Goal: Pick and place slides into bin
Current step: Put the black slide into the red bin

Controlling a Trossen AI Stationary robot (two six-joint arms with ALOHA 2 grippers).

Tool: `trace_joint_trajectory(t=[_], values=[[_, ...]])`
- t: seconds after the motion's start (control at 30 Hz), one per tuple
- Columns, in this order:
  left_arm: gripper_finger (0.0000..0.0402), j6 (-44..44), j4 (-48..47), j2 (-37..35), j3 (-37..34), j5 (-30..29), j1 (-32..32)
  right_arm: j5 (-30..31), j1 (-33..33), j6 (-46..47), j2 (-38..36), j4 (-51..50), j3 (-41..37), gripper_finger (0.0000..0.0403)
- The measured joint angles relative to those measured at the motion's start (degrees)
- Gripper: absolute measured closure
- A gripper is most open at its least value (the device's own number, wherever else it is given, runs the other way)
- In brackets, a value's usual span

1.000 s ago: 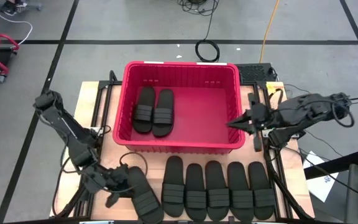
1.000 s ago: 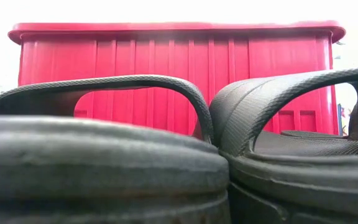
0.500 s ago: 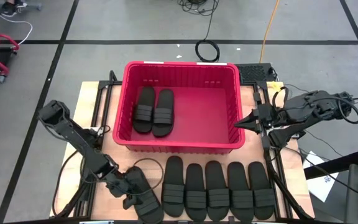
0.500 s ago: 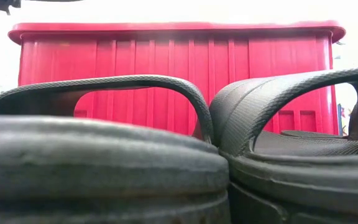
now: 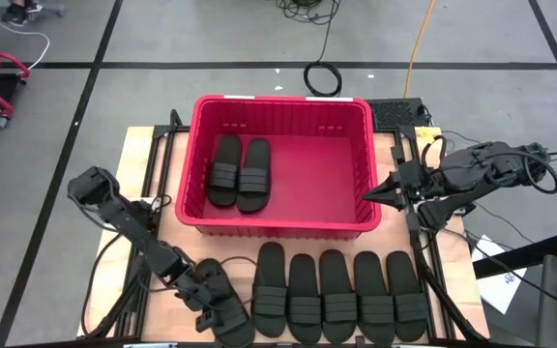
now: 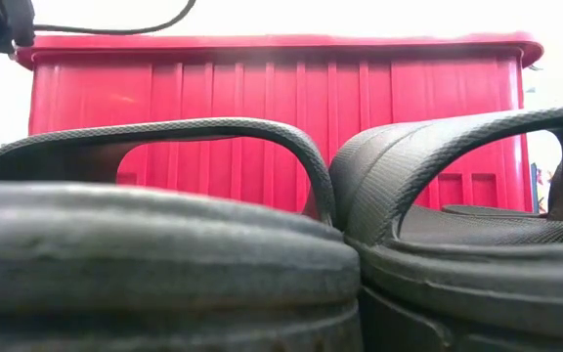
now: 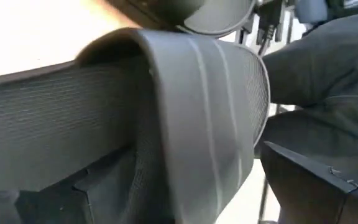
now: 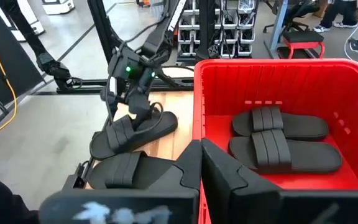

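Note:
The red bin (image 5: 278, 224) stands mid-table with two black slides (image 5: 240, 172) lying flat in it. Several more slides (image 5: 337, 295) lie side by side on their soles along the near edge. One slide (image 5: 228, 311) lies slanted at their left. My left gripper (image 5: 209, 300) is low over this slide and open, its fingers (image 7: 98, 180) standing on either side of the ribbed strap (image 7: 204, 124). My right gripper (image 5: 368, 195) is shut and hangs just outside the bin's right wall, holding nothing. My left gripper's fingers stand on either side of the slanted slide's strap (image 7: 166, 143), which fills the gap between them. I cannot tell whether they touch it. The slide lies on the table.
In the low view two slides (image 6: 164, 264) fill the foreground, with the bin's near wall (image 6: 262, 98) behind them. Black frame rails (image 5: 162, 164) run along both sides of the bin. Cables (image 5: 322, 77) lie on the floor beyond the table.
My left gripper has moved toward the table's right and near edges, coming down onto the slanted slide at the left end of the row. The slides and the bin have stayed in place.

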Motion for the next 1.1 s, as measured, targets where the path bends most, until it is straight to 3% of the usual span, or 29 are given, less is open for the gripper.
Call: trace_joint_trajectory(t=[0.1, 0.2, 0.4, 0.47, 0.63, 0.73, 0.83, 1.0, 1.1], values=[[0.0088, 0.99, 3.27, 1.78, -0.11, 1.23, 0.21, 0.0, 0.0, -0.18, 0.11, 0.82, -0.02, 0.0403], [0.0145, 2.36, 5.5, 2.25, 0.0, 2.07, 0.44, 0.0, 0.0, -0.13, 0.17, 0.67, -0.02, 0.0403], [0.0343, 6.17, 6.59, 2.12, -0.01, 4.82, 0.53, 0.0, 0.0, -1.21, 0.03, 0.48, -0.02, 0.0403], [0.0383, 7.1, 8.88, 1.85, 0.0, 6.42, 0.48, 0.0, 0.0, -2.35, 0.02, 0.15, -0.02, 0.0403], [0.0392, 7.01, 9.28, -1.0, 2.76, 6.88, 0.06, -0.02, 0.0, -5.05, -0.15, 0.14, -0.02, 0.0403], [0.0396, 6.01, 3.51, -4.46, 7.35, 6.77, -0.13, -0.02, 0.0, -6.69, -0.6, 0.12, -0.02, 0.0403], [0.0397, 6.79, -8.83, -7.41, 14.3, 6.71, -0.87, -0.02, 0.0, -8.23, -1.33, -0.03, -0.02, 0.0403], [0.0398, 12.17, -36.06, -8.44, 33.62, 6.17, -0.91, -0.02, 0.0, -10.59, -3.11, -1.36, -0.02, 0.0403], [0.0399, 18.16, -50.83, -8.38, 45.57, -1.76, -0.88, -0.02, 0.0, -11.25, -4.19, -2.19, -0.02, 0.0403]])
